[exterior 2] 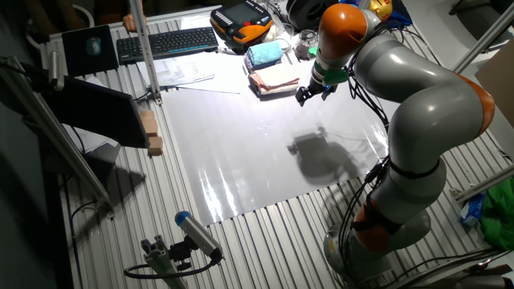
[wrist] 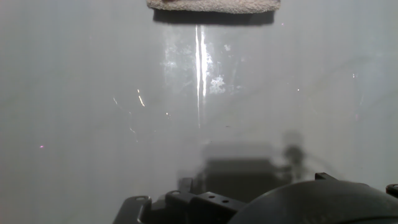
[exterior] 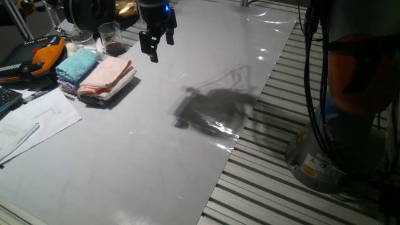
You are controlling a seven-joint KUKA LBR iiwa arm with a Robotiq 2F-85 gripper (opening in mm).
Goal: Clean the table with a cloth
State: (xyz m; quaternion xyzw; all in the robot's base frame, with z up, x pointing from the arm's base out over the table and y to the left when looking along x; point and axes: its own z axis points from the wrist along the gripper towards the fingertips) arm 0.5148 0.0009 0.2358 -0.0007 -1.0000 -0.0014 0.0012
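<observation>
The cloth (exterior: pixel 107 76), a folded pale pink and peach towel, lies on the glossy grey-white table (exterior: pixel 156 156) at its far left, beside a teal towel (exterior: pixel 78 64). My gripper (exterior: pixel 156 45) hangs above the table just right of the cloth, not touching it, fingers apart and empty. From the other fixed view the gripper (exterior 2: pixel 309 92) sits right beside the cloth (exterior 2: pixel 275 76). In the hand view a towel edge (wrist: pixel 213 5) shows at the top, with bare table (wrist: pixel 93 124) below it. My gripper fingers show at the bottom of that view.
Two glasses (exterior: pixel 111 39) stand behind the towels. An orange pendant (exterior: pixel 47 53) and paper sheets (exterior: pixel 31 122) lie at the left. Slatted metal grating (exterior: pixel 281 187) borders the table's right edge, with the arm's base (exterior: pixel 325 156) on it. A keyboard (exterior 2: pixel 167 42) lies at the far end.
</observation>
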